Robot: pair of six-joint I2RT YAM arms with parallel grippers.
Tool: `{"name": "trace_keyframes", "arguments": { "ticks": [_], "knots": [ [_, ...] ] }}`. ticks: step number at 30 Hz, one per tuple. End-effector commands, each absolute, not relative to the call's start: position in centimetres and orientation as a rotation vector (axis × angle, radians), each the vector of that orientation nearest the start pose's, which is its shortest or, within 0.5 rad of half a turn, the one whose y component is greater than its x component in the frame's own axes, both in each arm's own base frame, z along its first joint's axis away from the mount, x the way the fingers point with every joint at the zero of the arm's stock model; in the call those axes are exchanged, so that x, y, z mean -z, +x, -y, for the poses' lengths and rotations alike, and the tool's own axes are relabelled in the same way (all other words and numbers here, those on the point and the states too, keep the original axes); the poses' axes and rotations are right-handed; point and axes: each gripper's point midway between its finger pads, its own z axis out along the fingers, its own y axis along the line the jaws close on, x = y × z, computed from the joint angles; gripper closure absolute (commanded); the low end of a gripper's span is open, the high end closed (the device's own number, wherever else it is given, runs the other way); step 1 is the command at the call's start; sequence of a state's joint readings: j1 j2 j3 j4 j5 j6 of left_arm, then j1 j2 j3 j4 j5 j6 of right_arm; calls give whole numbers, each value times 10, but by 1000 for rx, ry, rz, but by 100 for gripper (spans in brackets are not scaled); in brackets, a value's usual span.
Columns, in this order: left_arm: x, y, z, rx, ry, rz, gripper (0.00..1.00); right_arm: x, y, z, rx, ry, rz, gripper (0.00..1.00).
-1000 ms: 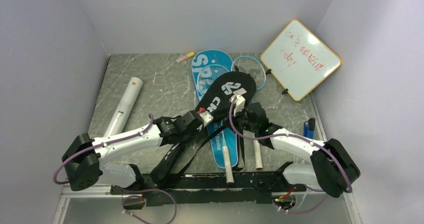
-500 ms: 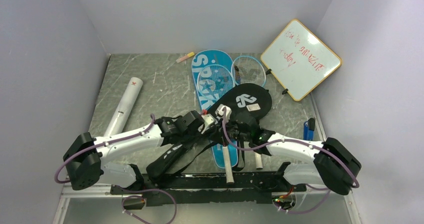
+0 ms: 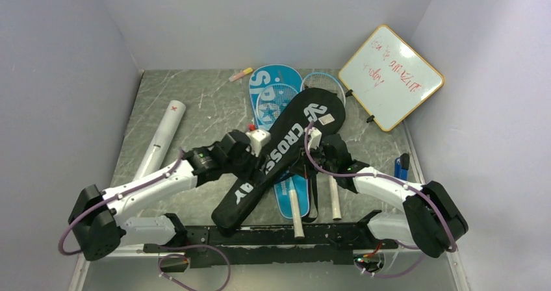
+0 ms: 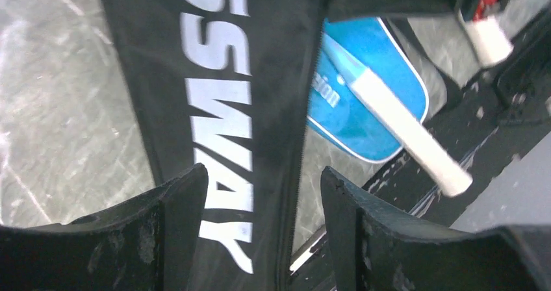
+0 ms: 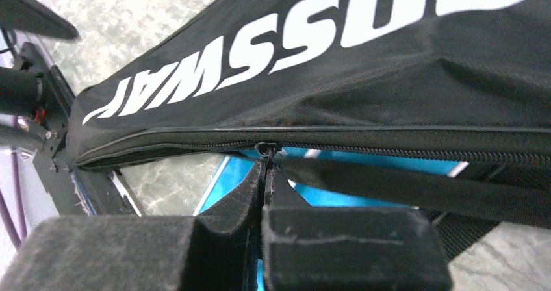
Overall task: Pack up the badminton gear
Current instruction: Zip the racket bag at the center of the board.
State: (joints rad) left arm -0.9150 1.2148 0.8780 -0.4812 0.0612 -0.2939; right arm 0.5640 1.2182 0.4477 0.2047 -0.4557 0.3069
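The black "CROSSWAY" cover (image 3: 286,149) lies diagonally across the blue "SPORT" cover (image 3: 271,86). My right gripper (image 5: 267,173) is shut on the black cover's zipper pull (image 5: 266,149), at the cover's right edge (image 3: 305,160). My left gripper (image 4: 260,197) stands open just above the cover's narrow lower part (image 4: 221,109), holding nothing; from above it shows at the cover's left edge (image 3: 255,158). A light-blue racket head (image 3: 328,82) peeks out behind the black cover. Two white racket handles (image 3: 296,206) (image 3: 334,203) stick out toward the arm bases. The white cardboard tube (image 3: 160,141) lies at the left.
A wood-framed whiteboard (image 3: 391,76) leans in the far right corner. A small pink-yellow marker (image 3: 240,74) lies by the back wall. A blue object (image 3: 402,167) sits at the right wall. The black base rail (image 3: 273,236) runs along the near edge.
My left gripper opened and let go of the black cover, rising a little. The cover swung back up into a straight diagonal. The right gripper stayed shut and moved only a little.
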Motion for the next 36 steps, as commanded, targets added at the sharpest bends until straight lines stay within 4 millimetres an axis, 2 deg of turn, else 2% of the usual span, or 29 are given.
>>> {"name": "trace_keyframes", "arguments": {
  "ticks": [1,3,6,10,14,18,23,30,36],
  "knots": [
    [-133,194,253,727,562,-2385,36,-81,234,-234,-897,-513,-2170,100],
    [-118,201,236,686,460,-2453,45,-80,231,-236,-911,-537,-2163,100],
    [-96,197,218,638,348,-2534,57,-77,227,-238,-921,-568,-2168,100],
    [-79,184,232,793,310,-2547,69,-70,221,-240,-908,-625,-2196,100],
    [-57,179,246,883,318,-2593,74,-65,215,-247,-900,-682,-2225,100],
    [-39,180,253,908,312,-2626,76,-61,200,-261,-885,-802,-2227,100],
    [-19,186,246,819,288,-2651,74,-61,172,-282,-916,-925,-2218,100],
    [-13,190,240,773,271,-2643,74,-63,128,-310,-983,-1012,-2203,100],
    [-10,192,239,800,244,-2631,74,-64,75,-347,-1088,-1035,-2135,100]
  ]
}}
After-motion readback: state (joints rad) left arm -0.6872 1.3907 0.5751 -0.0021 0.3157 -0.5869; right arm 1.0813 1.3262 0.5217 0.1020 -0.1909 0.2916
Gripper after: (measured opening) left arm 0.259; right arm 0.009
